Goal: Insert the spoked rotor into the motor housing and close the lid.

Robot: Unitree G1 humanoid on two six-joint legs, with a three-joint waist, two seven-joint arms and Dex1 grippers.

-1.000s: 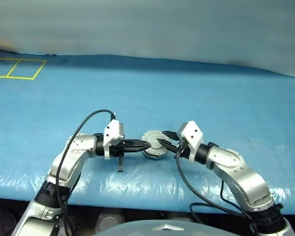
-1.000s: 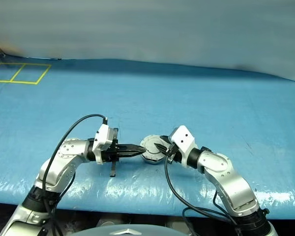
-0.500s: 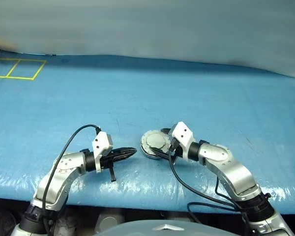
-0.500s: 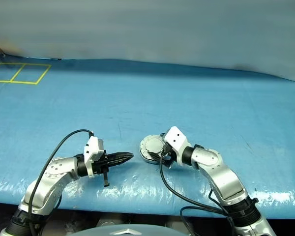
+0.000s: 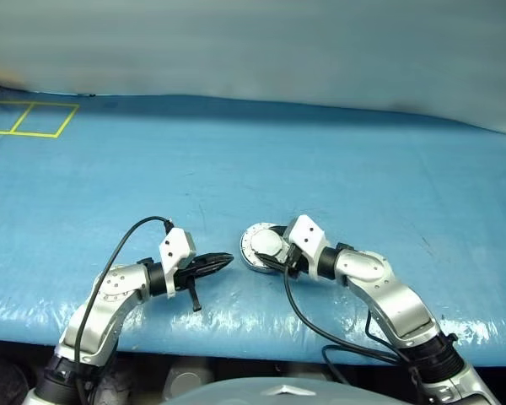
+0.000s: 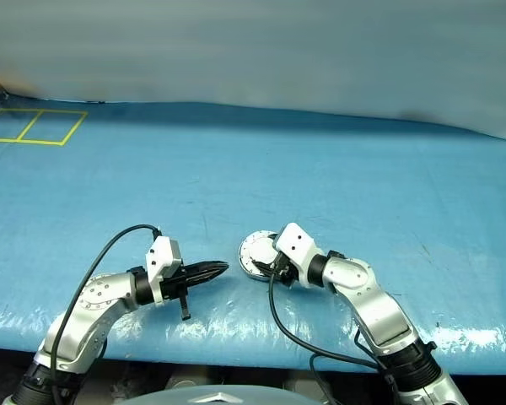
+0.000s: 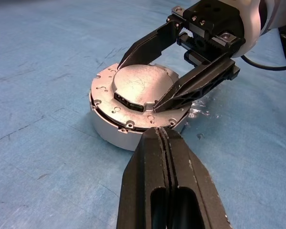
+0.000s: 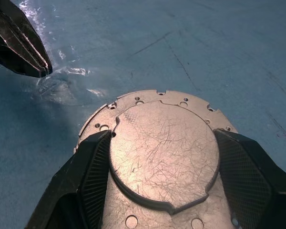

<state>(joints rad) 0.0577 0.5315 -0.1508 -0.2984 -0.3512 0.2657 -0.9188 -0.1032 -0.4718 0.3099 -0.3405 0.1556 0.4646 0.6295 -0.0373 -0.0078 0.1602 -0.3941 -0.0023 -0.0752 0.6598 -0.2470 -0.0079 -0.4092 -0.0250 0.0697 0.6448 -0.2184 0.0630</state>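
Lid [image 8: 164, 148] down on the motor housing [image 7: 115, 135], plain scratched grey face up, just below the middle of the left eye view on the blue sheet [image 5: 337, 169]. A thin dark seam runs round between lid and housing in the left wrist view, so I'd judge it not quite pressed home. Looks like solid machined metal: stiff, heavy for its size, smooth and likely slippery on top, so take it by the rim or press flat on the raised centre disc. It's round with no long axis; its flat face points straight up.

Right gripper [image 7: 152, 78] has its two fingers spread wide, straddling the raised disc. Whether they bear down, I can't tell. Left gripper [image 5: 222, 258] sits left of the housing, near but apart, tips pressed together, holding nothing.
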